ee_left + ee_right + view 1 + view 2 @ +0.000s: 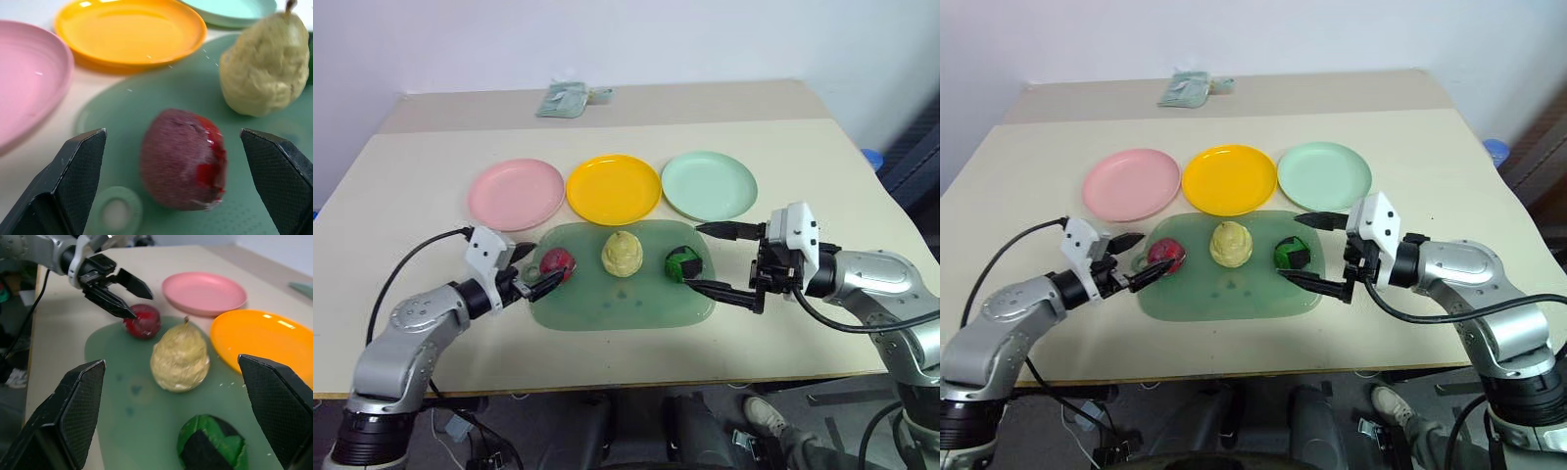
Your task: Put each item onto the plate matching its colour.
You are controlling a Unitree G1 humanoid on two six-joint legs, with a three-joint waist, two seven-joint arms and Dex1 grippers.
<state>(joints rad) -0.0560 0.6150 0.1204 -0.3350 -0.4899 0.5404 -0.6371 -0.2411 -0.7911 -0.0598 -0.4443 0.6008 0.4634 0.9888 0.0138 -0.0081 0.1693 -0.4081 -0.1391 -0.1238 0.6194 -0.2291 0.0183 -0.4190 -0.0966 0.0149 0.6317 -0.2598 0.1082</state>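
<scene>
Three items lie in a row on a translucent green mat [617, 305]: a dark red round one [557, 262], a pale yellow bumpy one [623, 255] and a green one with black stripes [683, 263]. Behind the mat stand the pink plate [516, 193], the yellow plate [613, 188] and the mint green plate [709, 185], all bare. My left gripper [548, 265] is open at the red item's left side, its fingers [83, 161] flanking it without touching. On the other side, my right gripper [692, 257] is open, one tip above and one below the green item [210, 448].
A crumpled pale green packet [570, 100] lies at the table's far edge. A small blue object [871, 157] sits beyond the right edge. A black cable [406, 269] loops off my left arm. The mat has a small round ring [117, 213] near the red item.
</scene>
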